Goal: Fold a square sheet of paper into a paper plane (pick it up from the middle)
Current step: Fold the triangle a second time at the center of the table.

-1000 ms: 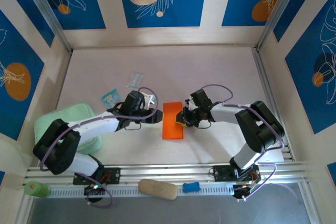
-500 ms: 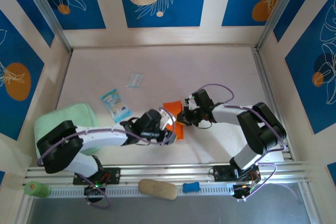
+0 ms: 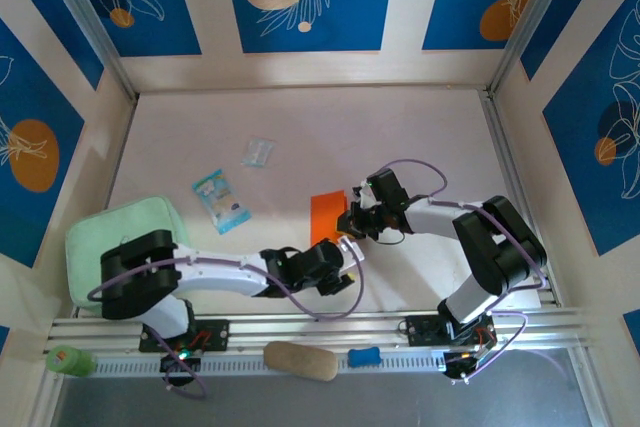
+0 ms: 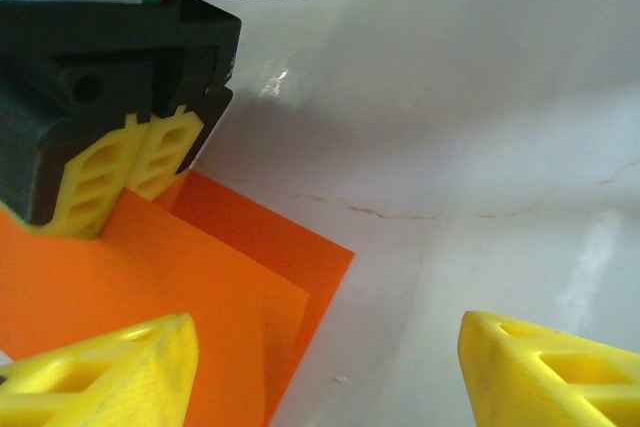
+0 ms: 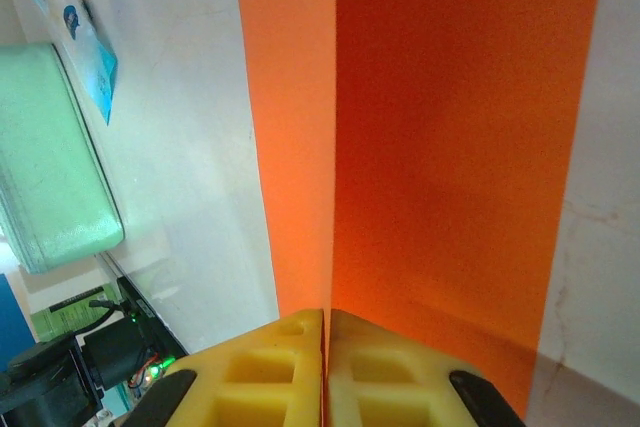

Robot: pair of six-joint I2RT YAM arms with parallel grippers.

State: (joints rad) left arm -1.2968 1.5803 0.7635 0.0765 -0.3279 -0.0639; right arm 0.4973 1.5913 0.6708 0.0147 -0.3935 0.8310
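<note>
The square sheet of paper is bright orange and folded into a narrow double layer at mid-table. My right gripper is shut on its right edge. In the right wrist view the yellow fingers pinch the paper's upper layer at its free edge. My left gripper sits low at the paper's near end, open, with nothing between its tips. The left wrist view has the two offset layers of the paper to the left of my open left gripper, with the right gripper's fingers clamped on the paper.
A mint green pad lies at the near left, with a blue-and-white packet and a clear wrapper beyond it. The metal rail runs along the near edge. Walls enclose the table.
My left arm has swung from the paper's left side round to its near end, and its jaws have opened wider. The right gripper has closed tighter on the paper and kept its place.
</note>
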